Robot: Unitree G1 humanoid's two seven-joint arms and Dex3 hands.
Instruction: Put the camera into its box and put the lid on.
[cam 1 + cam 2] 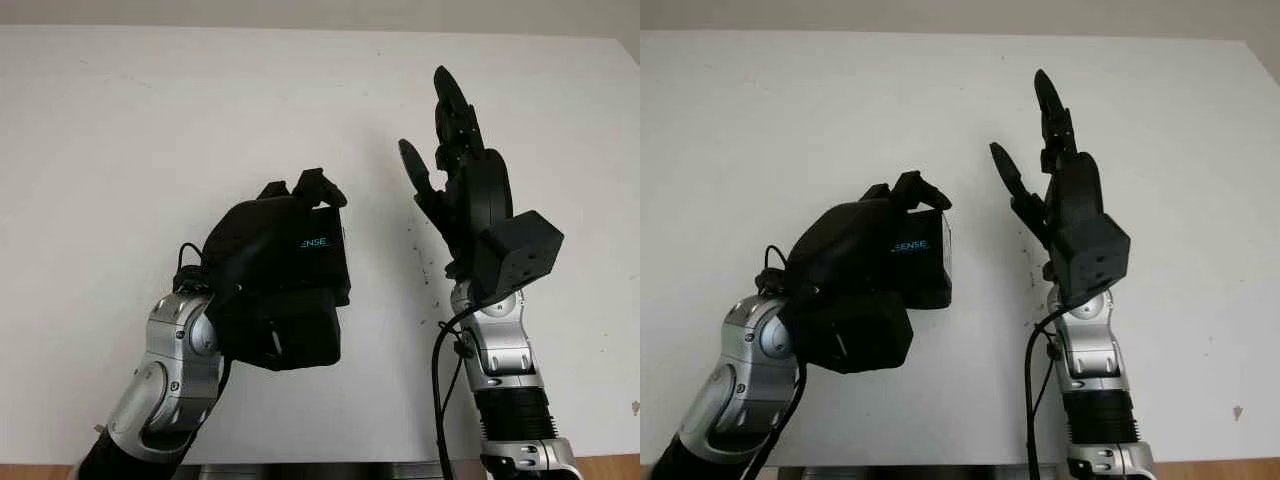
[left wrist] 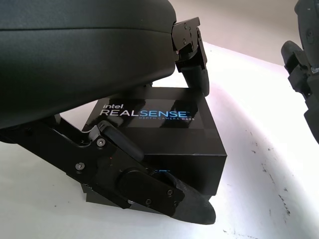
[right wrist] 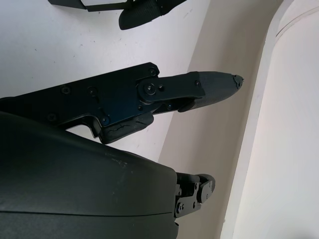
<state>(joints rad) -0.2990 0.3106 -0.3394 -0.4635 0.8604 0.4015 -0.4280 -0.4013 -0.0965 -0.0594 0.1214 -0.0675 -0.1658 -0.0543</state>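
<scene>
A black RealSense camera box point(image 2: 164, 127) sits gripped in the left hand point(image 1: 270, 270) above the white table point(image 1: 120, 130); whether it touches the surface is unclear. The right hand point(image 1: 465, 190), empty, stands upright just beside it.

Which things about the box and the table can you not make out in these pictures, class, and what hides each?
- Inside of the black box: hidden by its closed lid and the left robot hand; camera inside cannot be told.
- Box's near side: head views, covered by that hand's shell.
- Table under the box: left wrist view, covered by the box.
- Right robot hand, open, raised beside the box.
</scene>
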